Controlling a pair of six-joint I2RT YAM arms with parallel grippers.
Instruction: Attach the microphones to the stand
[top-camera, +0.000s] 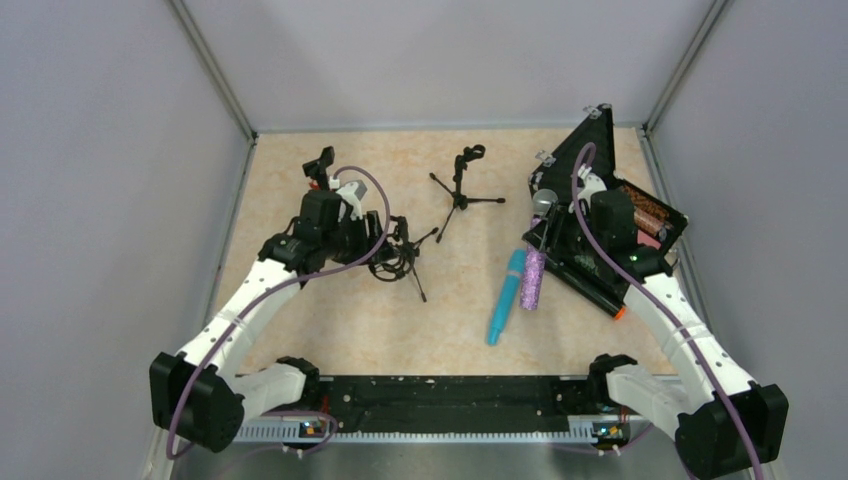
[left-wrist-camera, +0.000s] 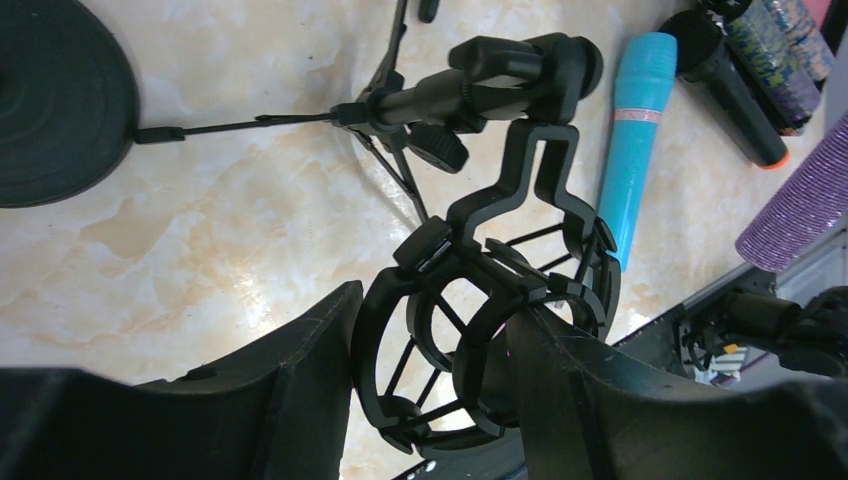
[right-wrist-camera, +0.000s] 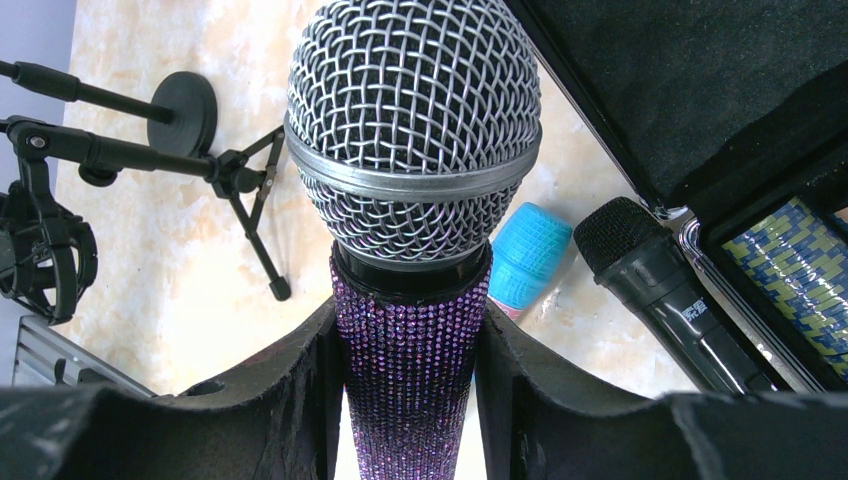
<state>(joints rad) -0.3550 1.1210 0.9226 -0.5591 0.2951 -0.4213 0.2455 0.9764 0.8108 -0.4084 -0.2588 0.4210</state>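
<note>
Top external view: the marbled surface (top-camera: 330, 320) is walled on three sides, with bare room at its front middle. An open black case (top-camera: 590, 150) sits at the right. The left claw (left-wrist-camera: 435, 330) straddles the tripod stand's (left-wrist-camera: 480, 85) shock mount (left-wrist-camera: 432, 252); whether it presses, I cannot tell. The right claw (right-wrist-camera: 410, 330) pinches the glittery purple microphone (right-wrist-camera: 412, 150) below its mesh head, with the turquoise microphone (top-camera: 506, 297) just beside it.
</note>
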